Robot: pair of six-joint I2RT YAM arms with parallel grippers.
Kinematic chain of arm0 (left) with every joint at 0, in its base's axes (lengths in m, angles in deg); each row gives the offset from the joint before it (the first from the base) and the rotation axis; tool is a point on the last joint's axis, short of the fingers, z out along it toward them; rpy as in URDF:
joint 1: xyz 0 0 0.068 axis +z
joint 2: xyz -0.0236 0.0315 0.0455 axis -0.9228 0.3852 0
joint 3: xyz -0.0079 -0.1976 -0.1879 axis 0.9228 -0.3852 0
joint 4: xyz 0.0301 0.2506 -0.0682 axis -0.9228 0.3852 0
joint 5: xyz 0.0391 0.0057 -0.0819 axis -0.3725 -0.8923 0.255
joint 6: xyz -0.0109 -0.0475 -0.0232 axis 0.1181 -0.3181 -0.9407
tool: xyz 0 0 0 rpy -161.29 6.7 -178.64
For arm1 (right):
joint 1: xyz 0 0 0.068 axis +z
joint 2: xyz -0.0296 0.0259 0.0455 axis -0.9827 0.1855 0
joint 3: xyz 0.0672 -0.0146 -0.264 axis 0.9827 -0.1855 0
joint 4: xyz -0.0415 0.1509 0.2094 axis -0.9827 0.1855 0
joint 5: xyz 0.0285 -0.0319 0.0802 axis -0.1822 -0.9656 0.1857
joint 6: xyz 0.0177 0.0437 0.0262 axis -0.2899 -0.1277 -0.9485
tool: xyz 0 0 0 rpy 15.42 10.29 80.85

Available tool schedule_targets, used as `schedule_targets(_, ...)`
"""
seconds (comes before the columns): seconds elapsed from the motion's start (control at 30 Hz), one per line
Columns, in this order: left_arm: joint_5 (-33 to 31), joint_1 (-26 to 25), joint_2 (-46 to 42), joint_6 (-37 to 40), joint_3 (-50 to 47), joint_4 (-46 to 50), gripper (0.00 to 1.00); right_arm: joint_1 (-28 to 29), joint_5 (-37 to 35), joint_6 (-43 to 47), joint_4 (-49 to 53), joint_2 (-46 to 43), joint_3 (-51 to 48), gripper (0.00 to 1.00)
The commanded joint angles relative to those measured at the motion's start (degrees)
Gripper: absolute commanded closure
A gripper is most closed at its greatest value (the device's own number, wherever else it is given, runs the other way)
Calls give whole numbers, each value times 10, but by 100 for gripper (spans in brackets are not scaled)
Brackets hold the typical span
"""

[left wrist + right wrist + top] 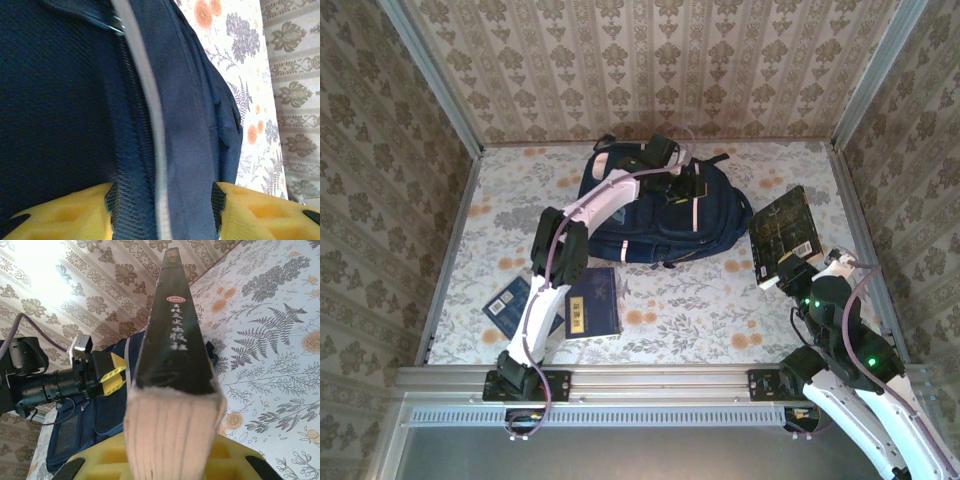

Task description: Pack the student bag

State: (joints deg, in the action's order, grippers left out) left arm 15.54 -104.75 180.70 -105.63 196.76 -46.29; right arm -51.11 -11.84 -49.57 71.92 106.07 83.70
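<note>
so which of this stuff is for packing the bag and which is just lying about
For the job:
backpack
dark book, held by the right gripper
left gripper, gripping a backpack fold
blue book and second blue book, lying loose, probably next

Just there:
flowered table cover
wallpapered walls

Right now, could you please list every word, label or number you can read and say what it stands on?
Nothing quotable.
Spine of the dark book: white Chinese characters under a red oval mark, too blurred.
Its barcode sticker: digits too small.
The yellow label on the blue book: too small.
The white label on the second blue book: too small.
The student bag: no lettering legible.
</note>
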Motion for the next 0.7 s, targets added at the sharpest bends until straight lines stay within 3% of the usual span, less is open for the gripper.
schedule_targets(0.0, 3, 15, -34, 4, 0, -18, 45, -2, 2, -1, -55, -1, 8, 100)
schedule_targets(0.47, 48, -15, 59, -14, 92, -14, 45, -2, 13, -4, -63, 15, 1, 100)
schedule_targets(0.67, 49, -19, 70, -18, 85, -14, 45, -3, 17, -7, -66, 20, 2, 100)
